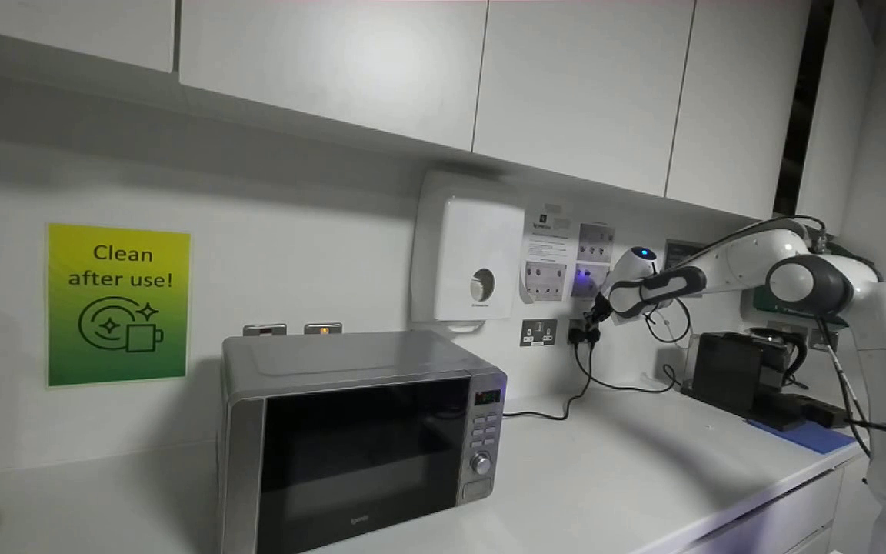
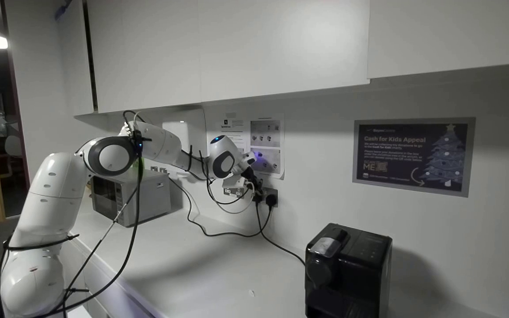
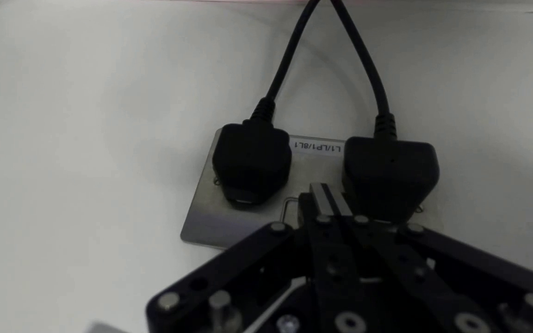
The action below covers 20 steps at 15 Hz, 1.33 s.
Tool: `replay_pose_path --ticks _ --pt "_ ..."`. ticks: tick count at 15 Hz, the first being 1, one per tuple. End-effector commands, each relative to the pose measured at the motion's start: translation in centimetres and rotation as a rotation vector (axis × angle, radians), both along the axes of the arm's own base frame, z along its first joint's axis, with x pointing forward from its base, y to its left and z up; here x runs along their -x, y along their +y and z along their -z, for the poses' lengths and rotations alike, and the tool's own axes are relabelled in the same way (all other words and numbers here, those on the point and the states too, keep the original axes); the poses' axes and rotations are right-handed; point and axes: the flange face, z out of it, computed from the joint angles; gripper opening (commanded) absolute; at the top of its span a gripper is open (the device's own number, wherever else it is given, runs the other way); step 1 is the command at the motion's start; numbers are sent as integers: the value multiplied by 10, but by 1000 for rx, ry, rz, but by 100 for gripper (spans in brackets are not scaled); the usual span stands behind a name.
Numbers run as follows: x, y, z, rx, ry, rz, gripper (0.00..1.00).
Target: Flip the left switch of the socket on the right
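Right-hand socket (image 3: pixel 315 171): a double metal plate on the wall above the bench (image 1: pixel 604 462), behind the jaws; fixed, so I expect no give.
Left plug (image 3: pixel 389 178): black, bulky, seated; at the right in the upside-down wrist view, crowding the switch.
Left switch: hidden behind the jaws, I judge; probably a small hard rocker, smooth, light to tip with a click. Nothing to pinch: press one edge gently, since plastic may crack.
Jaws: closed together on nothing, just beside the left plug; whether they touch the plate I cannot tell.
Switch surround (image 3: pixel 289 212): one corner peeps out; the right switch, I think, sits there, easily knocked by mistake.
Right plug (image 3: pixel 251 162): apart from the jaws, less of a bother.
Power leads (image 3: pixel 370 69): hanging below the plugs, out of the way of a press.
Microwave (image 1: pixel 362 446): on the bench, well apart.
Wall dispenser (image 1: pixel 467 238): white, past the microwave, no hindrance.
Twin socket (image 1: pixel 537 332): bare of plugs, left of the plate I'm watching.
Robot arm (image 1: pixel 743 263): stretches in from the right, masking part of the socket.
Coffee machine (image 2: pixel 351 269): black, on the bench, off to the right.
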Motion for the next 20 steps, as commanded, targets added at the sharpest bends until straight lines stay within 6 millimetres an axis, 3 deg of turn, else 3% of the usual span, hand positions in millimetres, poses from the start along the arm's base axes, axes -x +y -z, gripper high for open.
replay_pose_path --ticks 1,20 --pt "-10 0 -8 0 -30 -25 0" --pt "-23 -5 -17 -2 -47 -51 0"
